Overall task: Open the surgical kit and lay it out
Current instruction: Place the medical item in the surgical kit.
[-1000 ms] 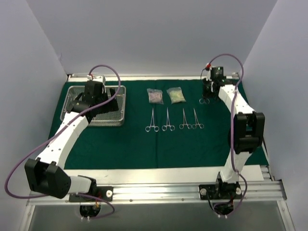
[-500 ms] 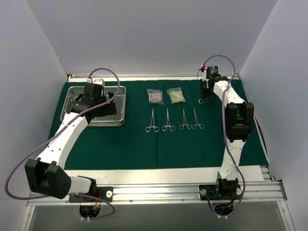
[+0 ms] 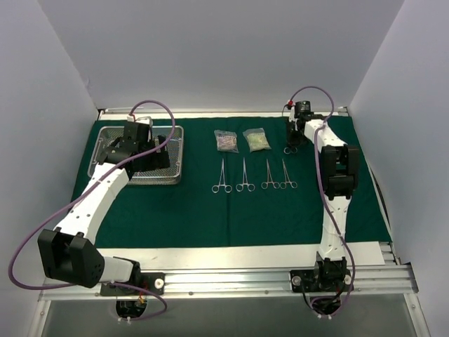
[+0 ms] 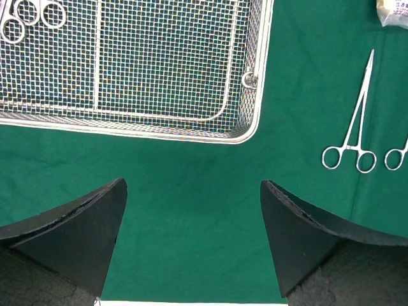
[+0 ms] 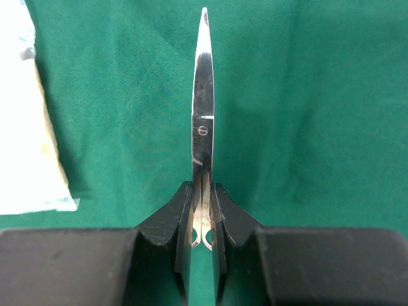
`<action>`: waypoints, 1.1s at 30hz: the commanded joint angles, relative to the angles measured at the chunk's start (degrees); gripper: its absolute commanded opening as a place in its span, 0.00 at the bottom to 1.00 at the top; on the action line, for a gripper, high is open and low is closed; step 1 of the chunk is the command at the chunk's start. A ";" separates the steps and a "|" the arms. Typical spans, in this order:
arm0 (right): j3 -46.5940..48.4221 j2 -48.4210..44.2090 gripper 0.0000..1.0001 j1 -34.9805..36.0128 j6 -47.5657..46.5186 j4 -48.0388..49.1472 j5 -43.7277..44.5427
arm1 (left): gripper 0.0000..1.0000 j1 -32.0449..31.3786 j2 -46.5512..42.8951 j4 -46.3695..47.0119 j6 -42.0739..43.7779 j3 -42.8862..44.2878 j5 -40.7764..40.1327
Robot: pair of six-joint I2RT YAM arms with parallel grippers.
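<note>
While the left gripper (image 4: 193, 185) hangs wide open by the wire-mesh tray (image 4: 210, 136) at far left, the right gripper (image 5: 203, 191) pinches a scissor-handled steel instrument (image 5: 203, 127) at the green cloth's (image 3: 210, 217) far right.

Left arm (image 3: 98, 196), right arm (image 3: 334, 225): white shells, black joint housings. Purple cable (image 3: 151, 103) looped along each. Jaws black, wedge-shaped. Silver base rail (image 3: 224, 281).

Dark green cloth (image 3: 210, 217), silver grid-mesh tray (image 4: 159, 64), shiny steel clamp (image 5: 203, 127), white arms (image 3: 98, 196).
</note>
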 commanded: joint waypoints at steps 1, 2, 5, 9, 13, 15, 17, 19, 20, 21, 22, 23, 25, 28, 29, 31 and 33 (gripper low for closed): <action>2.57 0.93 0.00 0.51 -0.30 0.39 1.12 | 0.94 0.40 0.25 -0.45 0.09 0.81 0.27; 2.66 1.45 0.00 0.51 -0.39 0.31 1.12 | 0.94 0.48 0.42 -0.54 0.00 0.90 0.27; 2.92 2.33 0.00 0.51 -0.39 0.13 0.77 | 0.94 0.48 0.69 -0.63 0.09 0.90 0.27; 3.10 2.77 0.05 0.51 0.22 -0.22 0.41 | 0.95 0.40 1.04 -0.72 0.17 1.07 0.36; 2.84 2.69 0.17 0.25 1.19 -0.22 0.50 | 0.95 0.48 1.30 -0.98 0.09 1.16 0.45; 2.66 2.51 0.18 0.16 1.54 -0.22 0.06 | 0.94 0.48 1.39 -1.07 0.00 1.25 0.45; 2.49 2.16 0.20 0.07 1.63 -0.05 -0.20 | 0.95 0.57 1.30 -1.07 0.00 1.16 0.36; 2.40 1.81 0.24 -0.19 3.38 0.04 -0.20 | 0.95 0.57 1.30 -1.33 -0.09 1.16 0.45; 2.48 1.55 0.26 -0.10 3.91 -0.04 -0.29 | 0.94 0.57 1.30 -1.33 -0.09 1.16 0.45; 2.57 1.20 0.27 -0.28 4.17 0.04 -0.20 | 0.95 0.57 1.22 -1.42 -0.18 1.16 0.36; 2.49 0.32 0.28 -0.37 4.44 -0.13 -0.20 | 0.94 0.66 1.21 -1.42 -0.26 1.25 0.36; 2.57 -0.38 0.29 -0.37 5.05 -0.13 -0.03 | 0.94 0.83 1.13 -1.51 -0.44 1.42 0.36; 2.57 -2.57 0.34 -0.54 5.49 -0.04 -0.03 | 0.94 1.01 1.13 -1.86 -0.79 1.86 0.27; 2.75 -6.26 0.42 -0.63 6.29 -0.13 0.06 | 0.95 1.45 1.48 -1.68 -0.62 3.00 -0.26; 2.84 -7.32 0.43 -0.54 6.29 -0.39 0.06 | 0.94 1.80 1.74 -1.34 -0.27 3.53 -0.43; 2.75 -10.74 0.48 -0.54 6.20 -0.57 -0.03 | 0.95 2.33 2.96 -1.16 0.43 4.32 -0.69; 2.49 -13.30 0.54 -0.54 6.20 -0.92 0.06 | 0.95 3.20 4.80 -0.98 1.66 5.99 -1.66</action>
